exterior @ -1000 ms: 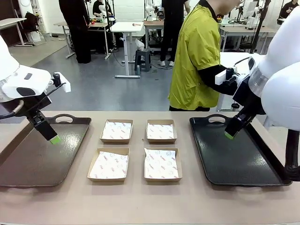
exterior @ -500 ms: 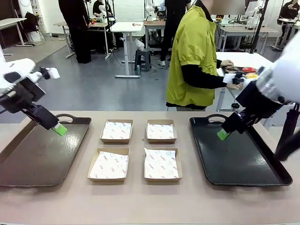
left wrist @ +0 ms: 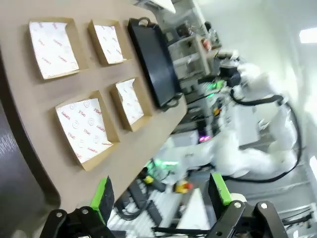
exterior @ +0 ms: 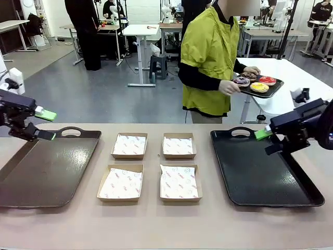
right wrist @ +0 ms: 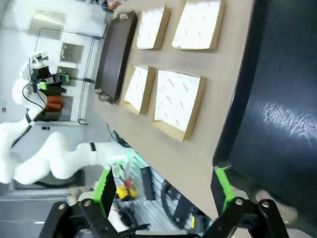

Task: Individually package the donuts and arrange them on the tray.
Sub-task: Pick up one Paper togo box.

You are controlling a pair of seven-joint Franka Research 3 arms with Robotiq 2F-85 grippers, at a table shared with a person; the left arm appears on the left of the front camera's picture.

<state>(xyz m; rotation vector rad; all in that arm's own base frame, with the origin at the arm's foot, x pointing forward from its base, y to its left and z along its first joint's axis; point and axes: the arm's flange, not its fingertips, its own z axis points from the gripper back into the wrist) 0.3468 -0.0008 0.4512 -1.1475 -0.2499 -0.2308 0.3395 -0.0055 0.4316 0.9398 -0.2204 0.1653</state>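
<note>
Donuts (exterior: 258,82): four, on a small dark serving tray (exterior: 276,86) carried by the person (exterior: 208,67), upper right of centre in the front view, beyond the table (exterior: 156,224) and not over it.
- Red, yellow and purple-sprinkled ones read clearly. The fourth sits at the back, partly hidden by the others, and is probably brown.
- One hand (exterior: 227,87) grips the serving tray's near-left edge. The other is half hidden behind it.

Left gripper (exterior: 47,125): left edge of the frame, above the far-left corner of the brown tray (exterior: 31,182).
- Fingers spread, nothing between them.
- One pad shows green and the other finger shows dark. The arm is cut off by the frame.

Right gripper (exterior: 268,141): right side, over the far rim of the black tray (exterior: 260,177).
- Fingers spread, empty.
- The arm runs out of the picture.

Four paper-lined boxes (exterior: 129,146) stand two by two between the table's trays, all unfilled.

Wrist views are rolled. In each, both green pads stand wide apart at the bottom. The nearest tray is cropped by the frame edge.
</note>
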